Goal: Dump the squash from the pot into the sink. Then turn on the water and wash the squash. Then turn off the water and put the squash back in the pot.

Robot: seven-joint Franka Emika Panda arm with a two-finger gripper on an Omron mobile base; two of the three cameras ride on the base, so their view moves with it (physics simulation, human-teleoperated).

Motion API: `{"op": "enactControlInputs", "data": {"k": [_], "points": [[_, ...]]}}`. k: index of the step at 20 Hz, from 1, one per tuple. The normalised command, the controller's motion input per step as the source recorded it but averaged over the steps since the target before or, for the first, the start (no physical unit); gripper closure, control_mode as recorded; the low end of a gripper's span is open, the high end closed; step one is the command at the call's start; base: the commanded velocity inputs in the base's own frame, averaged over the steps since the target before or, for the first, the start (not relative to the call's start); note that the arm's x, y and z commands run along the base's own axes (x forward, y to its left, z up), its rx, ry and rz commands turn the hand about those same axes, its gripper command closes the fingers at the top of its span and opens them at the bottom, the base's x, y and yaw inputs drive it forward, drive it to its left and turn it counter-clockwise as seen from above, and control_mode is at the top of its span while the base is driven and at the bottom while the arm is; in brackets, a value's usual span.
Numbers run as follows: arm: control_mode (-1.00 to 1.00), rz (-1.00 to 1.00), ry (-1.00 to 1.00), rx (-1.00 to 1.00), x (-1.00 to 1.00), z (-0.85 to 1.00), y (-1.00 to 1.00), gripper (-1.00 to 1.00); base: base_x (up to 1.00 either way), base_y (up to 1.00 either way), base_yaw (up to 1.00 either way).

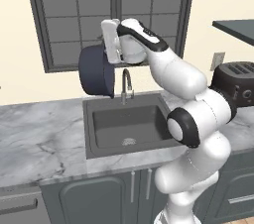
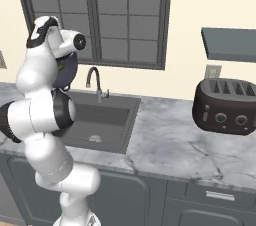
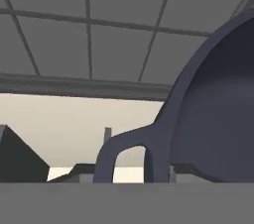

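The dark navy pot hangs in the air, tipped on its side, above the sink's back left corner. My gripper is shut on its rim beside the gooseneck faucet. In the hand view the pot's wall curves up on the right, and its loop handle stands at the bottom centre. From the right base view, part of the pot peeks out behind my arm. The sink lies below, with its silver drain showing. The squash is hidden or out of view.
A black toaster stands on the marble counter right of the sink. A window fills the wall behind the faucet. A dark shelf juts out above the toaster.
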Motion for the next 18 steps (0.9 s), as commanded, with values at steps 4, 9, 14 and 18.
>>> {"op": "enactControlInputs", "data": {"k": [4,9,14,18], "points": [[-1.0,0.01,0.07,0.42,0.25,0.0,-0.56,1.0,0.0,0.0,0.0],[-1.0,0.02,0.03,0.36,0.7,0.0,-0.55,1.0,0.0,0.0,0.0],[-1.0,0.01,0.01,0.31,0.48,0.05,-0.47,1.0,0.0,0.0,0.0],[-1.0,0.0,0.03,0.3,0.12,0.19,-0.52,1.0,0.0,0.0,0.0]]}}
